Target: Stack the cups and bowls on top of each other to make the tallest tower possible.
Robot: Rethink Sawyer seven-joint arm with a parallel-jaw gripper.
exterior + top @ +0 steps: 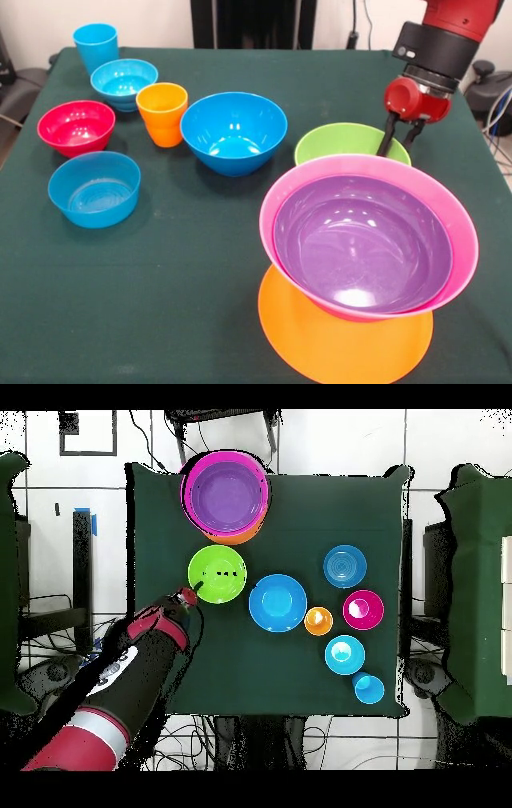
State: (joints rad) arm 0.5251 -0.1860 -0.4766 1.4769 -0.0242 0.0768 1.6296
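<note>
Purple bowl [364, 244] nested in pink bowl [370, 232] on orange plate [344, 336] at 5 o'clock in front view, gripper [402, 138] at green bowl [350, 144] rim, fingers slightly apart, grip unclear, overhead alone revealing green bowl's [217, 573] full circle, blue bowl [277, 602] at its 4 o'clock.

Purple bowl [364, 244], pink bowl [448, 208], orange plate [320, 340], green bowl [336, 138]: glossy smooth plastic, bright highlights. Blue bowl [234, 128], red bowl [76, 126], orange cup [162, 114]: same shiny plastic. Table cover [176, 272]: dark green matt cloth. Gripper [400, 136]: red glossy housing, probably plastic.
</note>
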